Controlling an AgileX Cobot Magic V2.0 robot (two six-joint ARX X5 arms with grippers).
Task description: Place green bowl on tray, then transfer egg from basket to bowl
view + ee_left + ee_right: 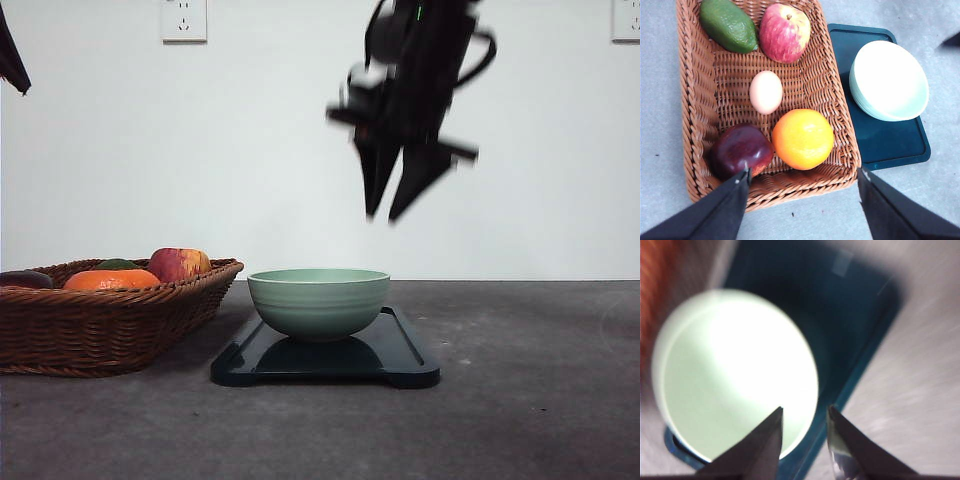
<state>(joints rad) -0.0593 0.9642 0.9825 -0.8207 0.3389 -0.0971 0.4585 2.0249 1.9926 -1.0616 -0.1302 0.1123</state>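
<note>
The green bowl (pixel 318 300) stands upright and empty on the dark tray (pixel 405 360) at the table's middle. Left of it is the wicker basket (pixel 100 330). In the left wrist view the pale egg (pixel 766 92) lies in the middle of the basket (pixel 695 100), with the bowl (pixel 888 80) and tray (pixel 895 145) beside it. My left gripper (pixel 805 172) hovers open above the basket's near rim, holding nothing. My right gripper (pixel 384 215) hangs blurred in the air above the bowl. Its fingers (pixel 771 430) are a little apart and empty over the bowl (pixel 730 375) and tray (pixel 850 315).
The basket also holds an avocado (pixel 729 25), a red apple (pixel 785 32), an orange (pixel 802 139) and a dark red fruit (pixel 740 150) around the egg. Bare grey table (pixel 530 400) lies right of the tray. A white wall stands behind.
</note>
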